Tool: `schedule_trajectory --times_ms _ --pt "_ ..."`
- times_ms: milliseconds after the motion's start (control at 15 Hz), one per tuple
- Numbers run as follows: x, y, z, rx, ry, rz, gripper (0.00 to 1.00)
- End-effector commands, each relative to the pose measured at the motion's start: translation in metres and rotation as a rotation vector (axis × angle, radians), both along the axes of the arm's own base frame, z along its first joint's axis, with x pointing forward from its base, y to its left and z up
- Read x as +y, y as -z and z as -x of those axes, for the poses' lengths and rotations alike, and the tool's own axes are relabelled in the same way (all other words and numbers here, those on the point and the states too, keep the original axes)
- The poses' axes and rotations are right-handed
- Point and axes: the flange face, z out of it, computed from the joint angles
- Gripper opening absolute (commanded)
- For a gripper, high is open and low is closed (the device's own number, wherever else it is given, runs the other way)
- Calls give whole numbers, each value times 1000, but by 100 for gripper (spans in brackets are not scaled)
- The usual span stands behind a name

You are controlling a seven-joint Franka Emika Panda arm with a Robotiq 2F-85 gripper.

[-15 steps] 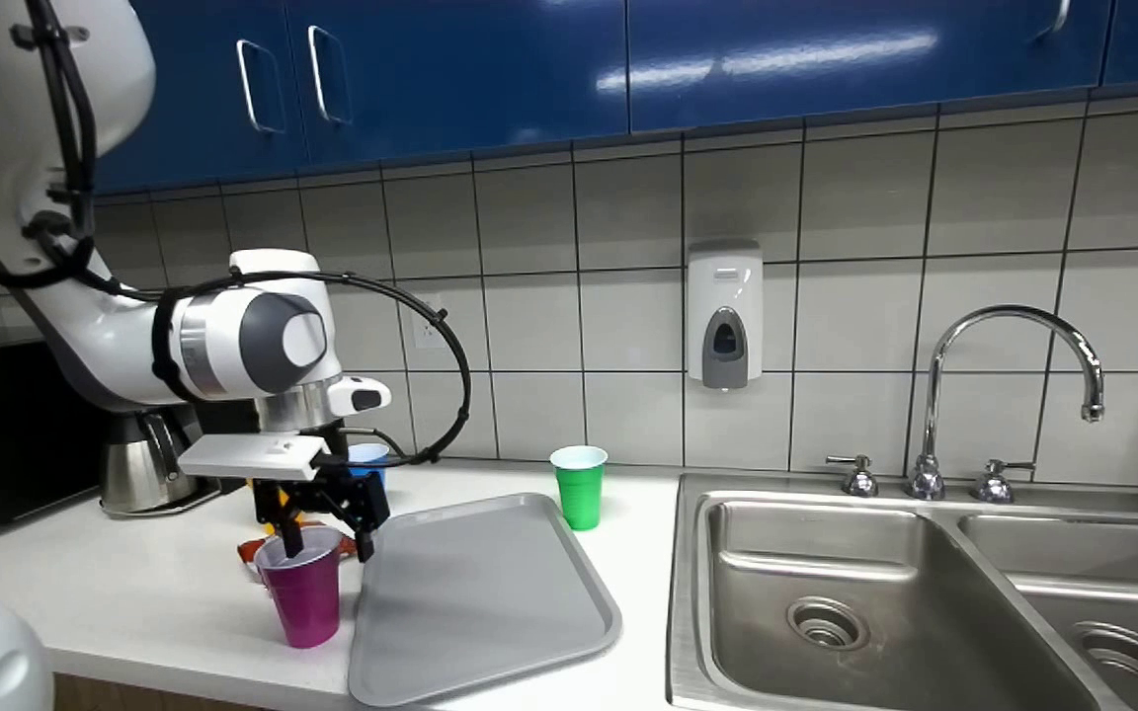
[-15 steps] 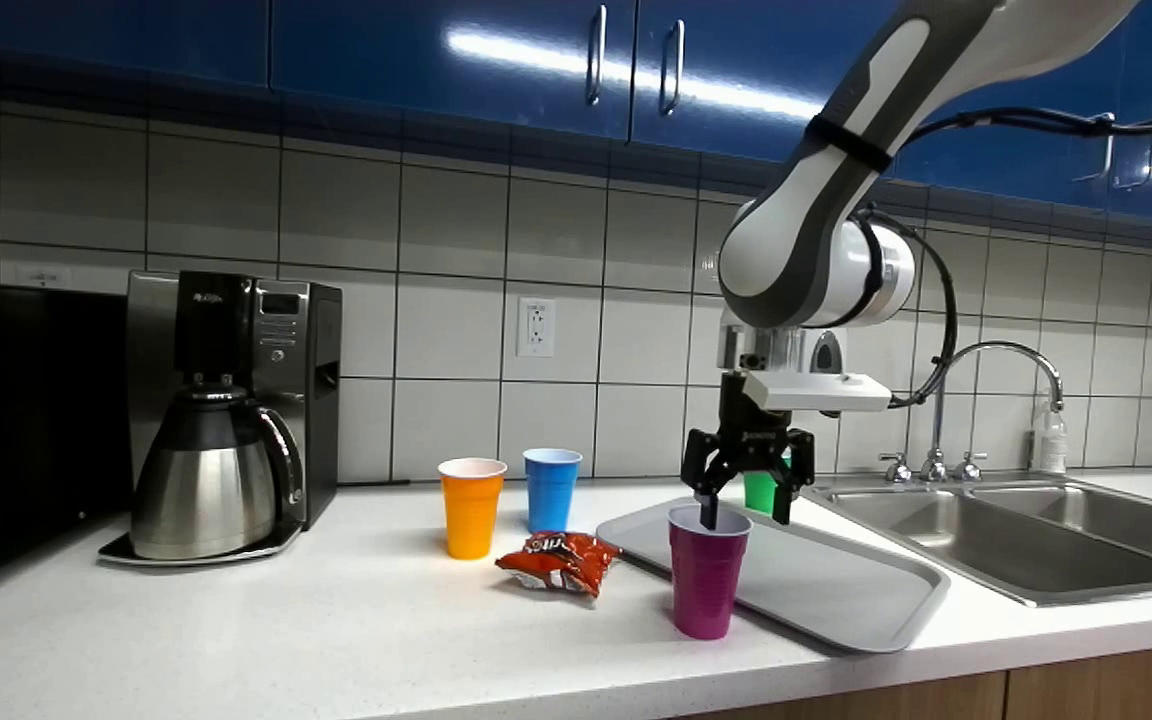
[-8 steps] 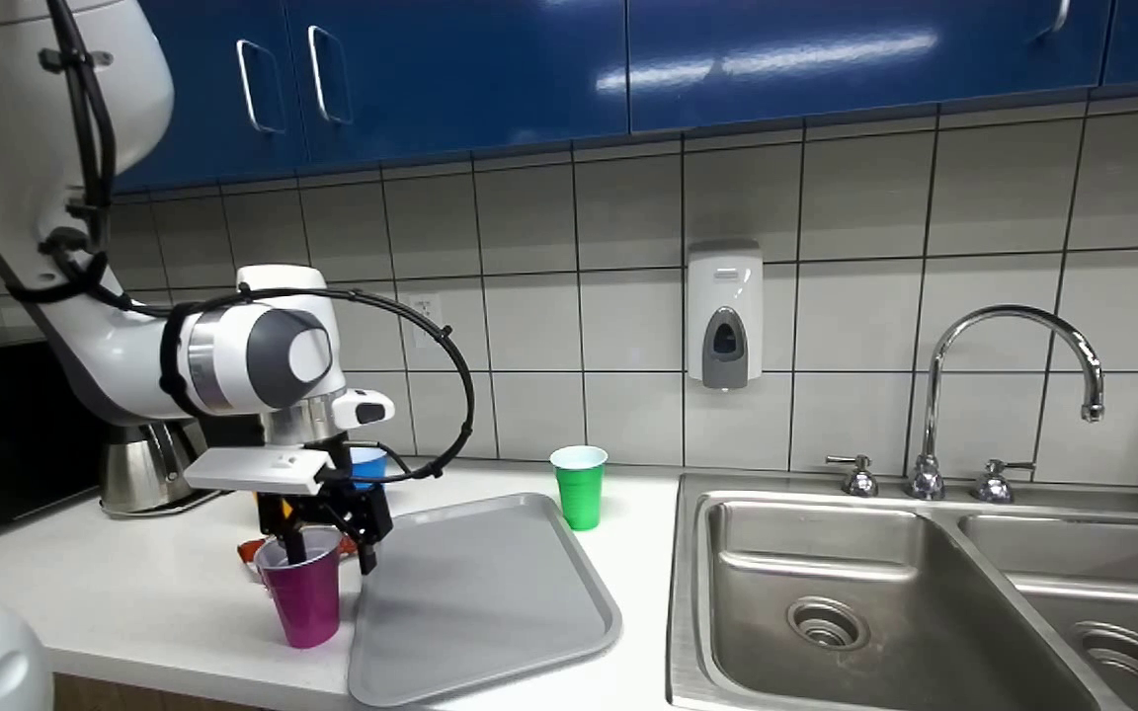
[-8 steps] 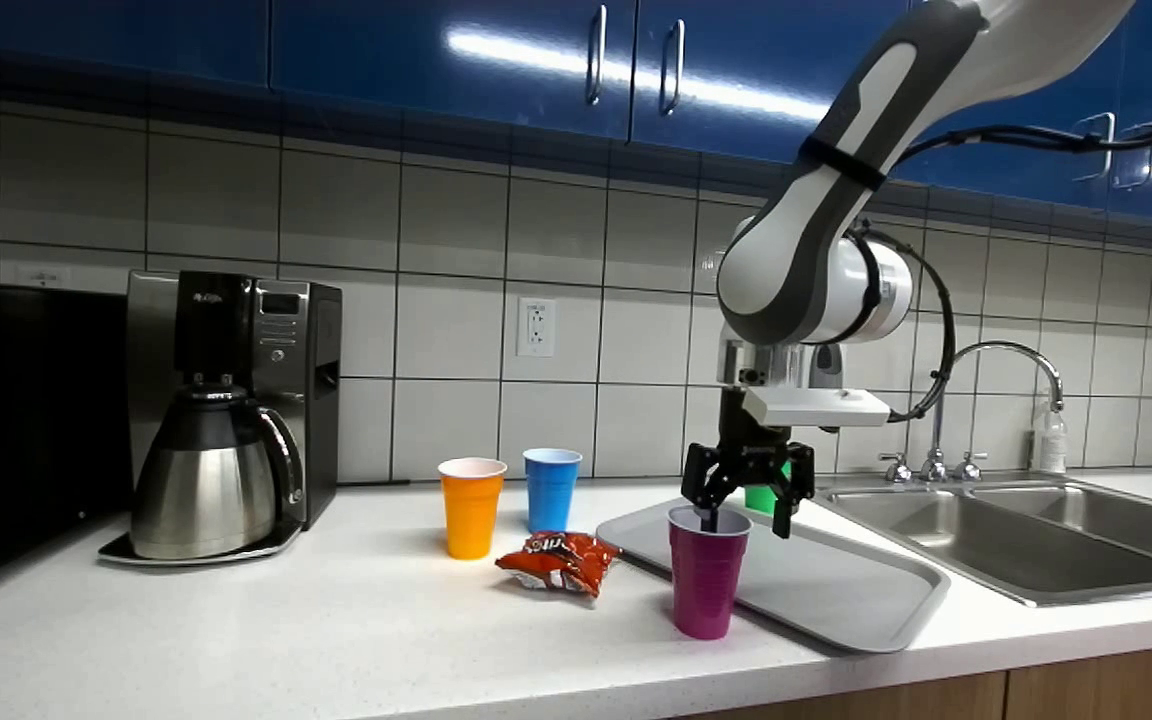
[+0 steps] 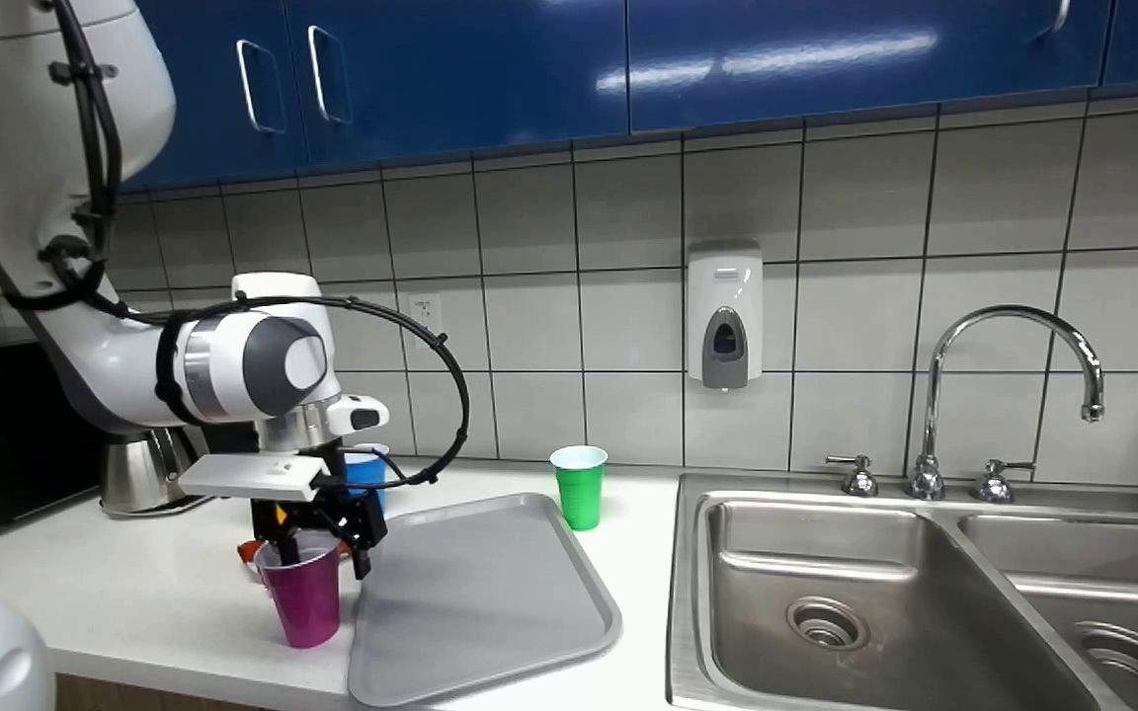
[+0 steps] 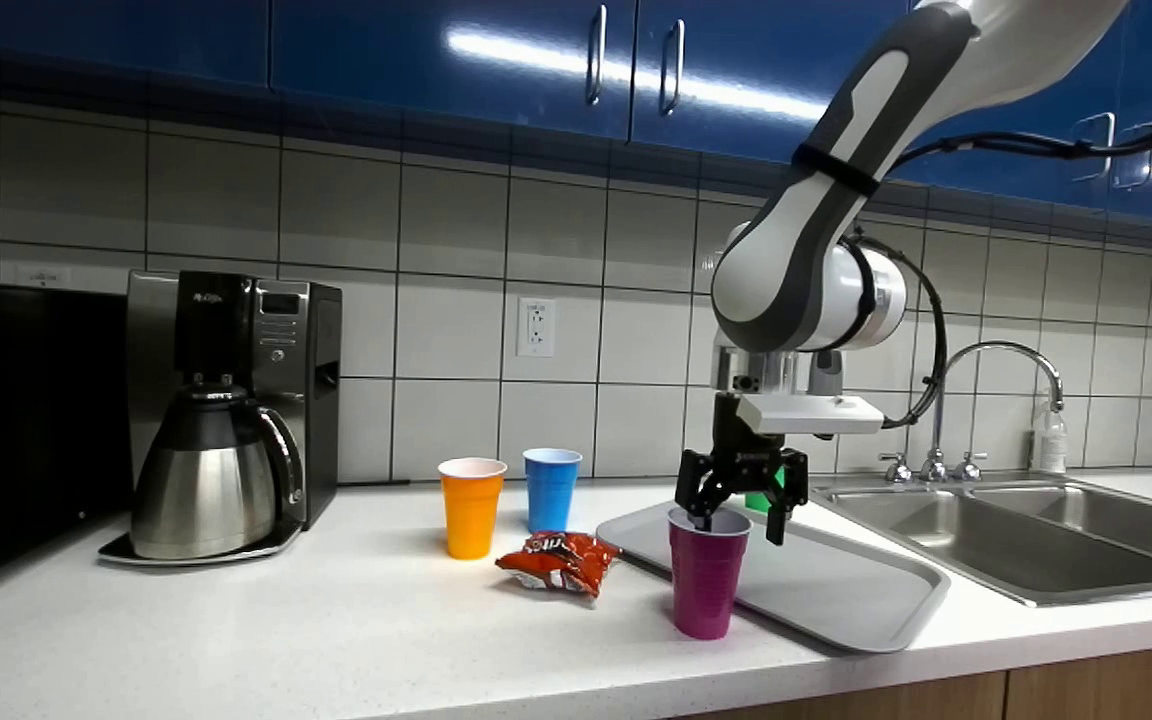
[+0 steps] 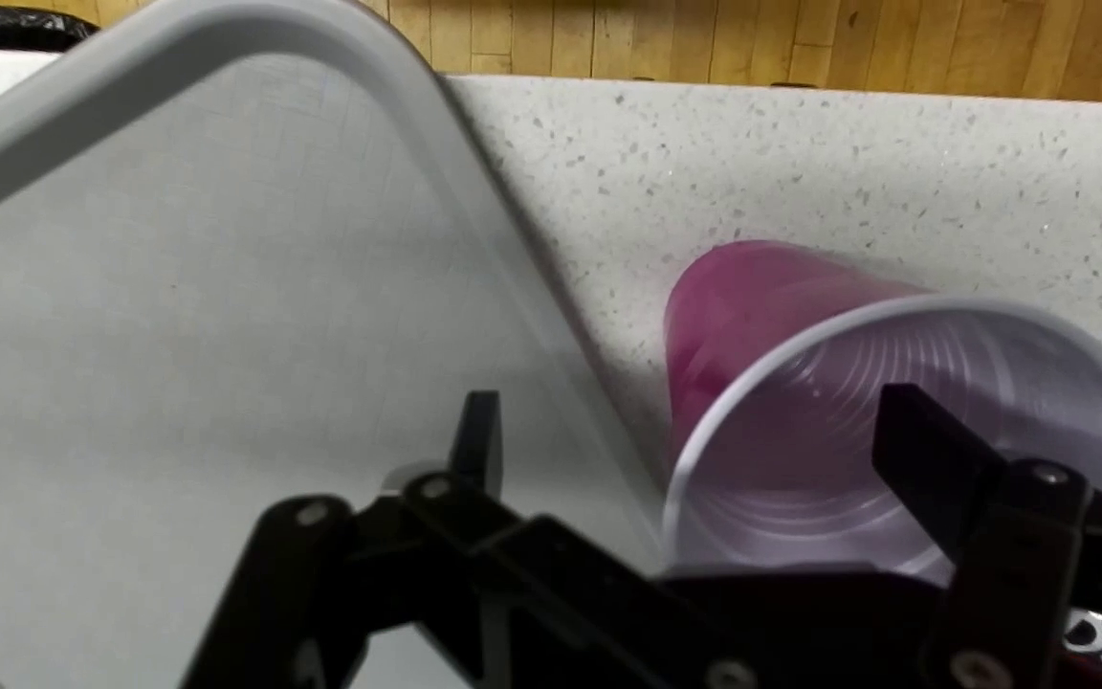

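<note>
Cup, magenta, is standing on the tabletop in an exterior view, just beside the gray tray, not on it. Hand is hanging over it, spread and released, grasping nothing. Of its fingers, one is dipping into the mouth, the other is dangling outside the wall, over the tray. Whether either is touching the wall: cannot tell. Progress, judging from this: straddling the wall is looking done; gripping is being left undone, and the cup is resting unlifted. Mouth is pointing up, base is sitting flat, long axis is running vertical. Red chip bag is lying near it; orange cup and blue cup are standing farther back, coffee maker well apart.

Also in an exterior view, green cup is standing just beside the tray's far end; sink and faucet are sitting well apart from the hand. Same straddle is showing. Cup is appearing slanted here, probably from the lens.

In the wrist view, mouth is facing the camera, base is peeking out behind, so the axis is reading foreshortened. One finger is sitting inside the rim, the other is crossing the tray. Wooden floor is showing past the tabletop edge.
</note>
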Motion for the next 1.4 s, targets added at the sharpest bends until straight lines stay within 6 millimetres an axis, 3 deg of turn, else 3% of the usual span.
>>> schedule_trajectory --times_ms 0,133,667,1067,1333 --pt "8 -3 -5 -9 -13 -18 75" --pt "8 -4 -5 -13 -17 -19 66" --pt "8 -6 -1 -1 0 -39 3" --pt "17 -16 8 11 -10 -101 1" --pt "12 -35 7 -5 -7 -151 1"
